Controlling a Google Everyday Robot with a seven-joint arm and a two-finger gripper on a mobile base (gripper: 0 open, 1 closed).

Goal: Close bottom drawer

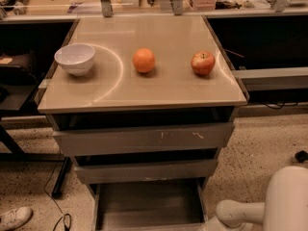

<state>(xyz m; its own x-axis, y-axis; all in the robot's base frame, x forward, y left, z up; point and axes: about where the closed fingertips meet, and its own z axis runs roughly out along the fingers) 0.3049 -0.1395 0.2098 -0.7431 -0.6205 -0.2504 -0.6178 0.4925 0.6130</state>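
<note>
the bottom drawer [147, 203] stands pulled out at 6 o'clock, below two other grey drawers. the white arm [269, 206] sits at 5 o'clock. the gripper is out of view past the lower edge, so i cannot tell its state. a push from that side, off-centre, could skew the shallow tray and jam it.

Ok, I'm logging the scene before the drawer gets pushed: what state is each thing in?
bottom drawer: pulled out, tray bare.
middle drawer: looks pushed in.
top drawer: looks pushed in.
bowl: upright, empty.
apple: upright, stem up.
gripper: out of view; only the white arm shows, bottom right.
</note>
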